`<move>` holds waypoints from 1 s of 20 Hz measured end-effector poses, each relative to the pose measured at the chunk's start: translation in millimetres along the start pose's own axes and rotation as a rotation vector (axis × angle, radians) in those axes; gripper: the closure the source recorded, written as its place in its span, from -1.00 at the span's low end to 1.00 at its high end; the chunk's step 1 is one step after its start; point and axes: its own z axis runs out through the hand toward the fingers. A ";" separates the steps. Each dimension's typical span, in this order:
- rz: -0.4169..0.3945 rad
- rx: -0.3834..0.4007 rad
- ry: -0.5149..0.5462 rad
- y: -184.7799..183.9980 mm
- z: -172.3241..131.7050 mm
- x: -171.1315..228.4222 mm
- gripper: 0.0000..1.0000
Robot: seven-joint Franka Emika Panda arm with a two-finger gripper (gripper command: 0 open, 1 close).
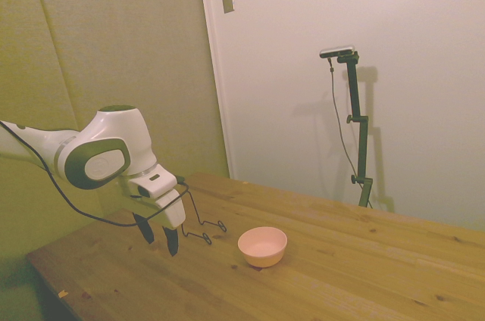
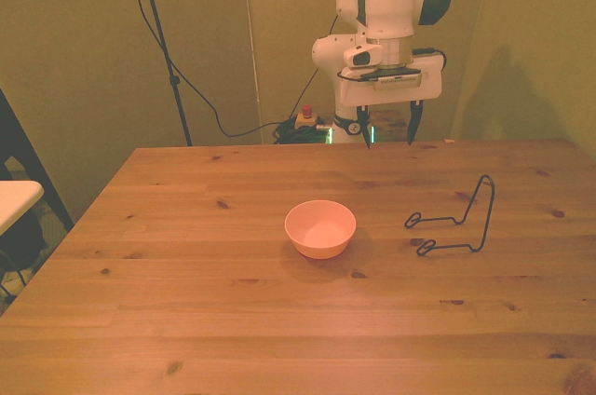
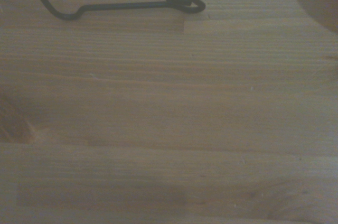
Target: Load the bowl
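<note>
The bowl stood upright and empty on the wooden table, near the middle of it. A thin black wire rack lay on the table towards the front view's right of the bowl, apart from it. The gripper hung above the far part of the table, well apart from the bowl, with its two fingers spread open and nothing between them. In the wrist view one looped foot of the rack showed on the bare wood.
</note>
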 end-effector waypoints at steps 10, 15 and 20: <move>0.106 0.032 0.161 -3.7 -23.2 80.1 -1.00; 0.185 0.015 0.193 -16.9 -12.9 122.8 -1.00; 0.237 0.015 0.199 -32.8 15.7 151.1 -1.00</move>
